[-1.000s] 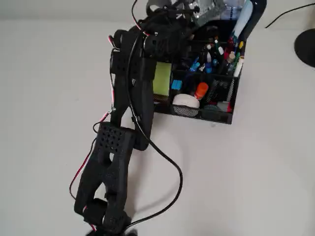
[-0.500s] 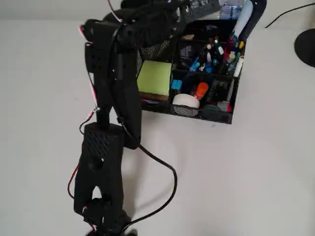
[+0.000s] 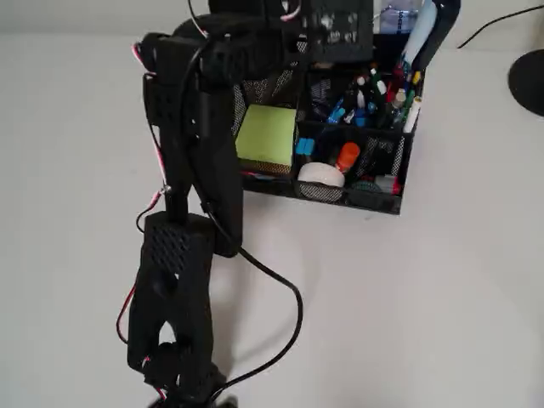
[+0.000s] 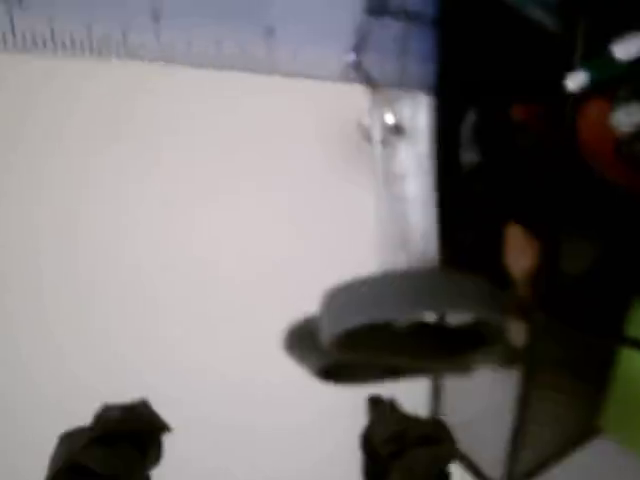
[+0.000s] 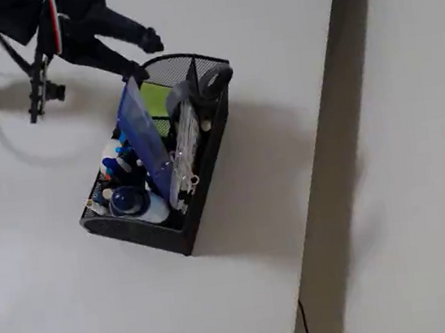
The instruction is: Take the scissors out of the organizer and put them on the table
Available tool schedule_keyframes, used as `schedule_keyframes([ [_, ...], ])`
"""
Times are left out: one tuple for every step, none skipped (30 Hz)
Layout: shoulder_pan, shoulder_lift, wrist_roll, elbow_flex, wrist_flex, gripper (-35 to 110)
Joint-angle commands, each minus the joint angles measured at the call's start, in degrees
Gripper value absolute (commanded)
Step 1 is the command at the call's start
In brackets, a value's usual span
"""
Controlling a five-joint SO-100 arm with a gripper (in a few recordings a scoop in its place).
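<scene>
Standing in the organizer, the scissors; gripper spread beside them.

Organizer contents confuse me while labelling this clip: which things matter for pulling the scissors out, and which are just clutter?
Part of the job:
scissors
organizer
table
gripper

Just lying about:
green sticky-note pad
white tape roll
pens and markers

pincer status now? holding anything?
Pincer: open, holding nothing; the scissors sit just ahead of the fingertips, not gripped, blades in the organizer.
</scene>
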Motion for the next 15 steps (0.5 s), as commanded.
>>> schedule_keyframes([
  [1.32, 0.79, 7.12, -1.85, -3.16, 28],
  [1.32, 0.18, 8.44, -1.85, -3.52, 28],
  [1.23, -0.35, 9.14, -1.85, -3.96, 28],
  [0.97, -0.88, 9.67, -1.85, -4.31, 28],
  [0.53, -1.32, 9.76, -1.85, -4.75, 28],
  [-0.09, -1.76, 9.67, -1.85, -5.27, 28],
  [-0.79, -2.2, 9.4, -1.85, -5.98, 28],
  [-1.41, -2.55, 8.96, -1.85, -6.68, 28],
  [-1.93, -2.9, 8.7, -1.85, -7.38, 28],
  [-2.46, -3.08, 8.61, -1.85, -7.91, 28],
  [-2.81, -3.43, 8.61, -1.85, -8.35, 28],
  [-3.08, -3.69, 8.61, -1.85, -8.79, 28],
  [-3.25, -4.13, 8.61, -1.85, -9.32, 28],
  [-3.34, -4.48, 8.61, -1.85, -9.76, 28],
  [-3.34, -4.92, 8.61, -1.85, -10.02, 28],
])
